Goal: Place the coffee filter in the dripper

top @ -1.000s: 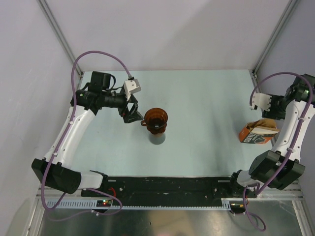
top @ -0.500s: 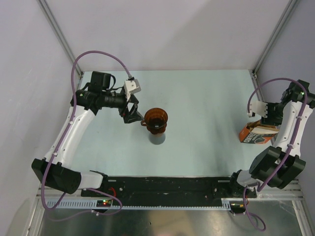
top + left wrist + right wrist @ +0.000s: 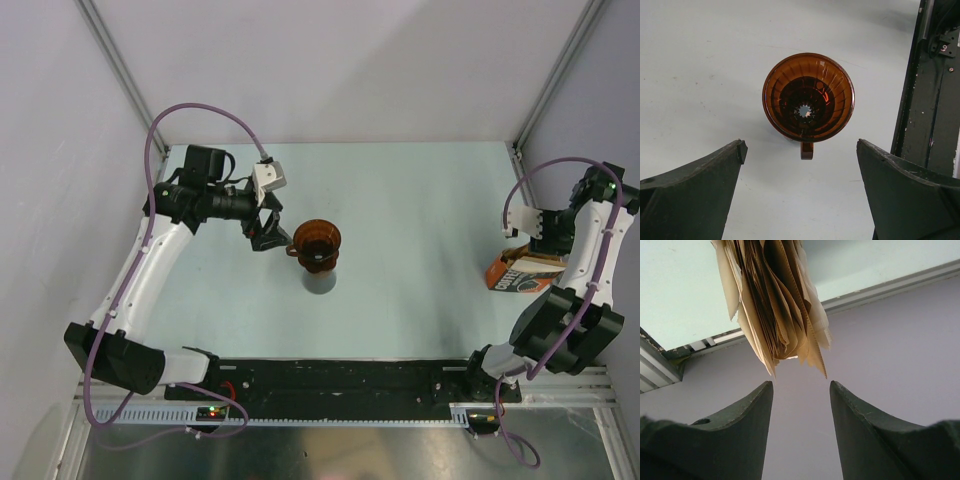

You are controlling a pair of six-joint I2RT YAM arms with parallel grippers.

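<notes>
the left pincer (image 3: 800, 145) is spread wide and touches nothing. just ahead of its tips sits the dripper (image 3: 808, 97), handle toward the pincer, ribbed wall and centre hole in plain sight, perched on a grey beaker (image 3: 320, 282). the right pincer (image 3: 801, 385) is spread too. just beyond its tips a sheaf of coffee filters (image 3: 775, 300) pokes from the orange box (image 3: 512, 276), clear of both fingers.
</notes>
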